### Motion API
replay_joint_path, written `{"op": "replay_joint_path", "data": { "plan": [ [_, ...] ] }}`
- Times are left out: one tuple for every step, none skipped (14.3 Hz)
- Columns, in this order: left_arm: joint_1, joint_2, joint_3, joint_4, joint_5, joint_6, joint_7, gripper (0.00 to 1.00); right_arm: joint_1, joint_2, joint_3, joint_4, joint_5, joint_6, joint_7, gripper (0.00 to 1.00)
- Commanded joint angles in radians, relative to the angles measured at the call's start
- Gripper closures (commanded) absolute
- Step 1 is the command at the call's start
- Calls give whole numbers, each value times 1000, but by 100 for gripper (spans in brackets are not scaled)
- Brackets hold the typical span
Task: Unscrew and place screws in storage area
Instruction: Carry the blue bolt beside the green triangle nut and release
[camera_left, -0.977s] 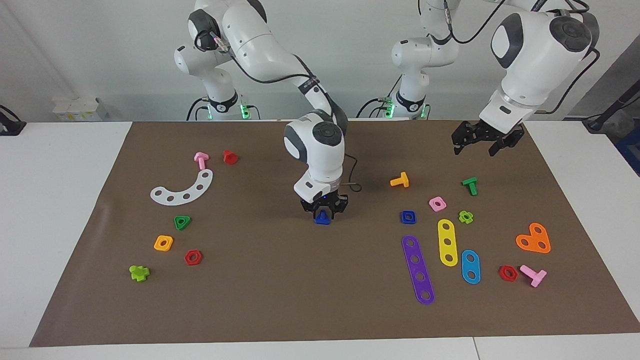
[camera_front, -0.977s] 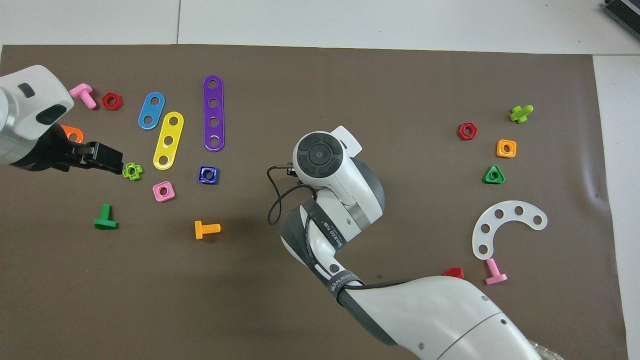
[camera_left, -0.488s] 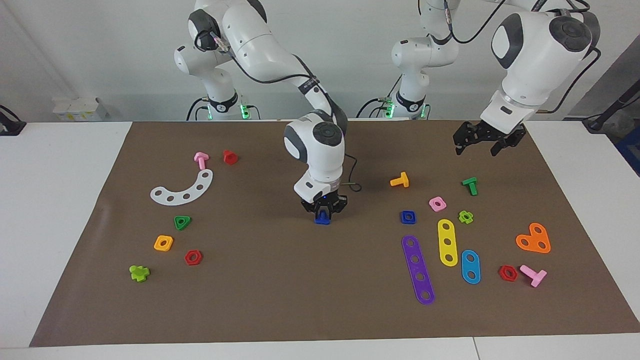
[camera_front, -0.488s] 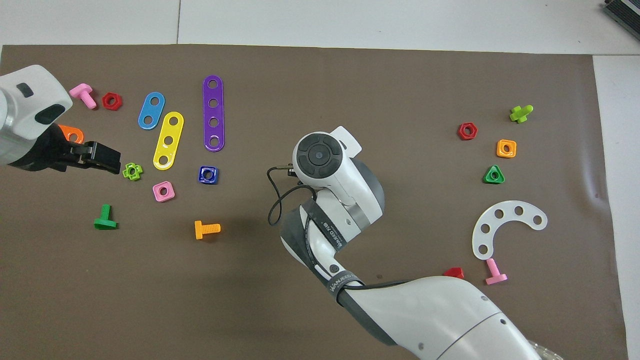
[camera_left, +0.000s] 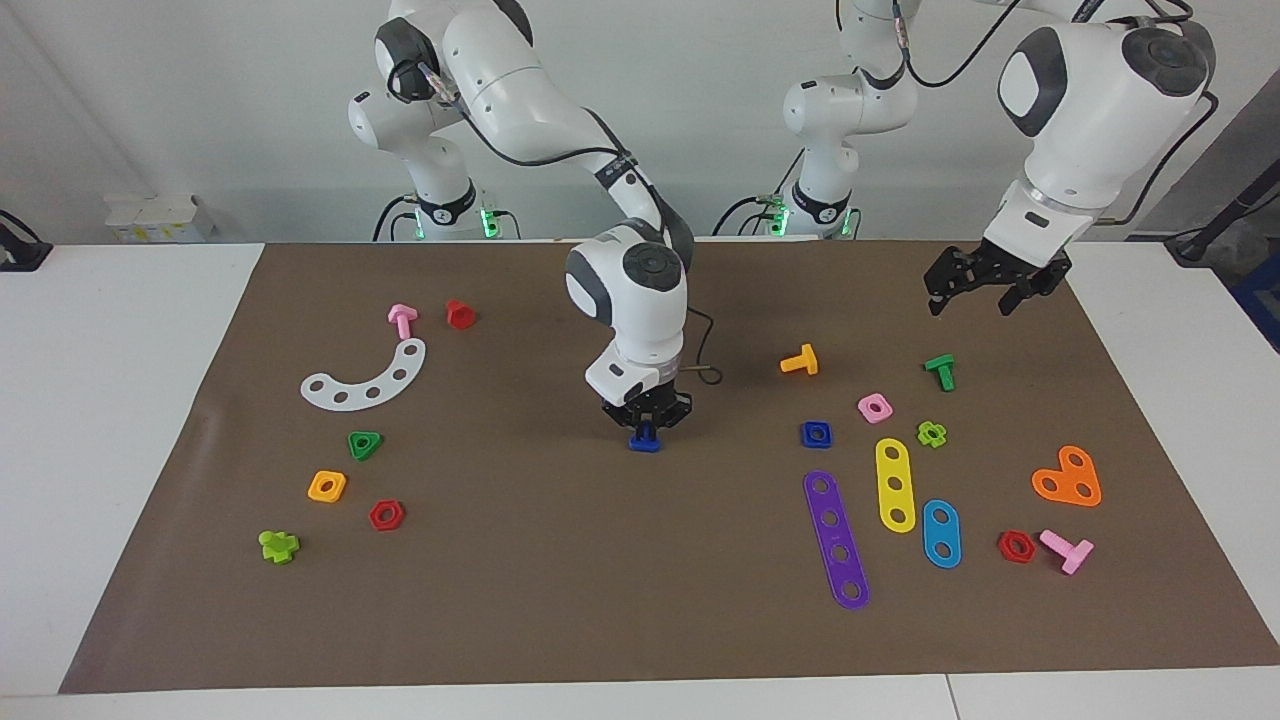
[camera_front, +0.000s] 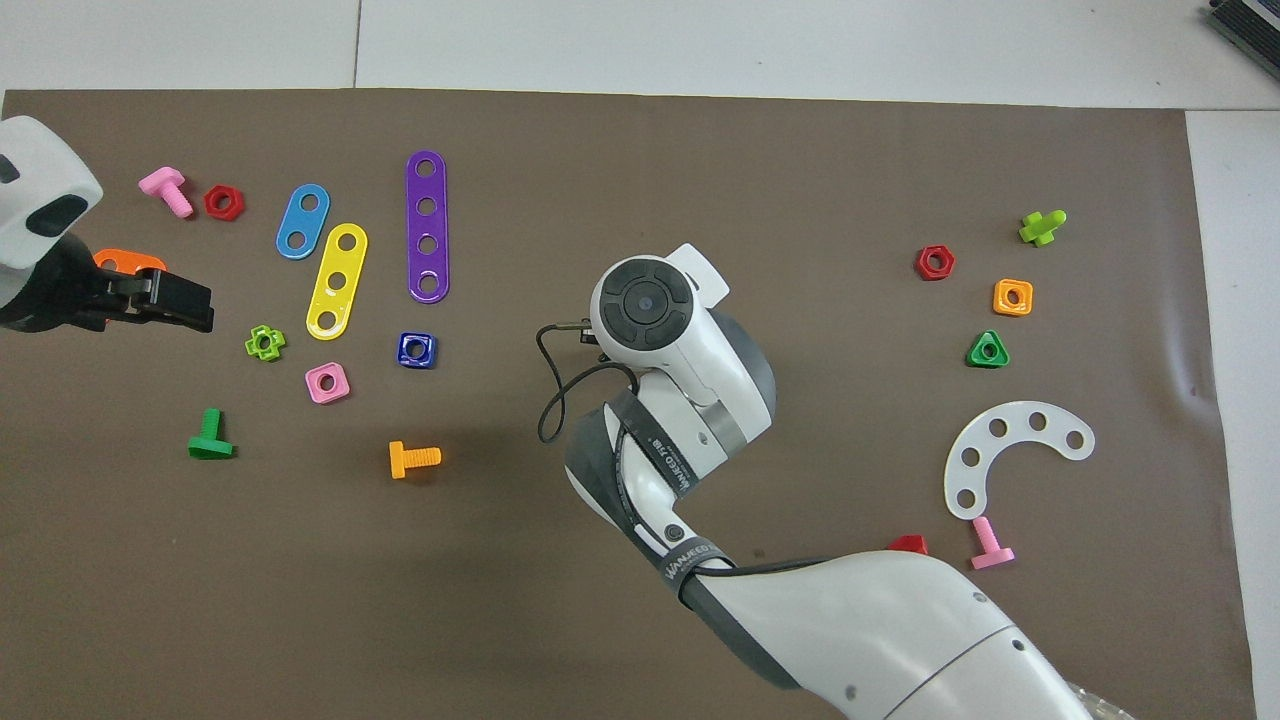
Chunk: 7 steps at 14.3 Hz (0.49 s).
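Observation:
The dark-blue bolt (camera_left: 645, 440) stands head-down on the brown mat (camera_left: 560, 600) at its middle. My right gripper (camera_left: 646, 425) comes straight down on it and is shut on its stem. In the overhead view the right wrist (camera_front: 645, 305) hides the bolt. The matching blue square nut (camera_left: 816, 433) lies loose on the mat toward the left arm's end, also in the overhead view (camera_front: 416, 349). My left gripper (camera_left: 985, 292) hangs open and empty in the air over the mat near the orange heart plate (camera_front: 125, 262).
Around the nut lie an orange bolt (camera_left: 800, 360), pink nut (camera_left: 875, 407), green bolt (camera_left: 940, 371), and purple (camera_left: 836, 540), yellow (camera_left: 895, 485) and blue (camera_left: 941, 533) strips. Toward the right arm's end lie a white curved strip (camera_left: 365, 380) and several nuts.
My left gripper has drawn away from the light-green nut toward the left arm's end of the mat. My right gripper has stayed on the blue bolt, shifting only slightly.

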Motion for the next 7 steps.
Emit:
{"op": "replay_joint_path", "data": {
  "plan": [
    [9, -27, -9, -31, 16, 19, -5, 0, -70, -106, 0, -24, -14, -21, -8, 100],
    [6, -27, -9, -31, 17, 21, -5, 0, -105, -155, 0, -41, -14, -41, -14, 100],
    [6, -29, -9, -31, 16, 19, -7, 0, -145, -190, 2, -59, -14, -59, -40, 100],
    [9, -29, -9, -31, 16, 19, -7, 0, -176, -231, 2, -96, -12, -70, -88, 100],
    [11, -29, -7, -31, 16, 19, -7, 0, -216, -271, 2, -143, -5, -70, -146, 100],
    [11, -29, -7, -31, 16, 19, -7, 0, -268, -308, 3, -189, 2, -70, -219, 100],
    [11, -29, -7, -31, 16, 19, -7, 0, -306, -328, 3, -234, 3, -64, -284, 100]
  ]
}}
